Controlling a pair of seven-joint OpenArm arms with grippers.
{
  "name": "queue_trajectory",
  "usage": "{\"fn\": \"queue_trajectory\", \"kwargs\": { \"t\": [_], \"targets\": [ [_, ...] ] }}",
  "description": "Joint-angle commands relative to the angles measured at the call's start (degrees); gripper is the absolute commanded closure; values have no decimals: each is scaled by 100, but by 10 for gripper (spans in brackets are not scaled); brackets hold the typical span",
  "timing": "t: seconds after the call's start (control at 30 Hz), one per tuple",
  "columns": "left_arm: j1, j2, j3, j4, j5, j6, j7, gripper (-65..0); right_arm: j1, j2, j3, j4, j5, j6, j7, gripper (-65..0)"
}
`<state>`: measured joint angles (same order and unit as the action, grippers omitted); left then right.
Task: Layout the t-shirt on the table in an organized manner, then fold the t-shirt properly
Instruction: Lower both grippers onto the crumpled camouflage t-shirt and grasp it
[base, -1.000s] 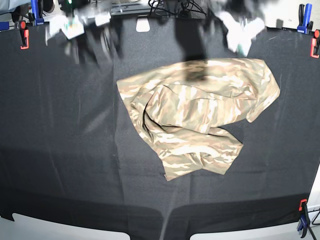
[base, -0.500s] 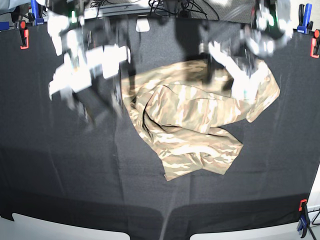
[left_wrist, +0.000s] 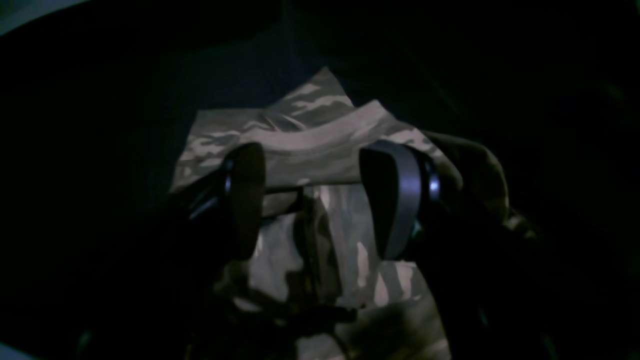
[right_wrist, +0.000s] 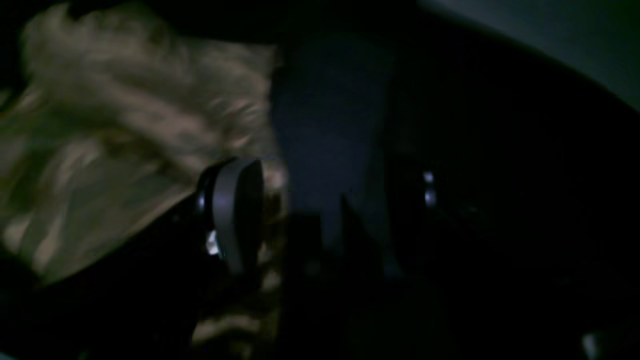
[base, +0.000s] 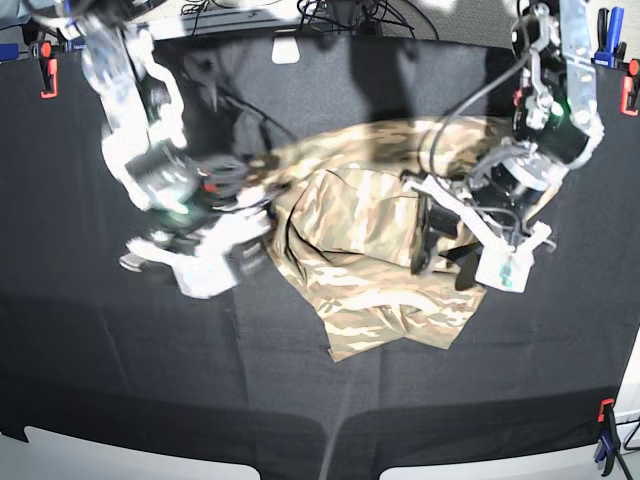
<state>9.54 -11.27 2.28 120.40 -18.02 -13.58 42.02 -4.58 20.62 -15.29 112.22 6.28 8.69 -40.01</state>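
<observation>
Both arms brought in from the far table edge over the crumpled t-shirt (base: 385, 260) since the earlier frames.

Nearest the camera, bare black table (base: 150, 380) is seen; the shirt lies bunched at mid-table, its long axis running from near-centre up toward the far right. The left gripper (base: 445, 250) is placed over the shirt's right half, jaws part open, nothing held; in the left wrist view cloth is seen directly between and beneath the fingers (left_wrist: 390, 200). The right gripper (base: 235, 240) is held at the shirt's left edge, jaws part open and empty, half over cloth, half over table. The left arm is judged nearer to a usable grasp; whether either touches fabric cannot be told.
</observation>
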Motion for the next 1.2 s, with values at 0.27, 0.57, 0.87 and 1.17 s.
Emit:
{"fn": "queue_trajectory", "kwargs": {
  "t": [0.27,0.57,0.87,1.17],
  "targets": [
    [-48,-7,0,120,621,-9,-85,-318,-22,-861,22,92,332,35,-256,-370],
    [-2,-7,0,120,748,7,28,-318,-22,-1493,33,-435,-557,28,-295,-370],
    [0,-7,0,120,748,7,214,-318,-22,-1523,37,-1126,-1021,13,-293,-370],
    [-2,-7,0,120,748,7,212,-318,-20,-1523,114,-1126,-1296,-210,-175,-301]
  ]
}}
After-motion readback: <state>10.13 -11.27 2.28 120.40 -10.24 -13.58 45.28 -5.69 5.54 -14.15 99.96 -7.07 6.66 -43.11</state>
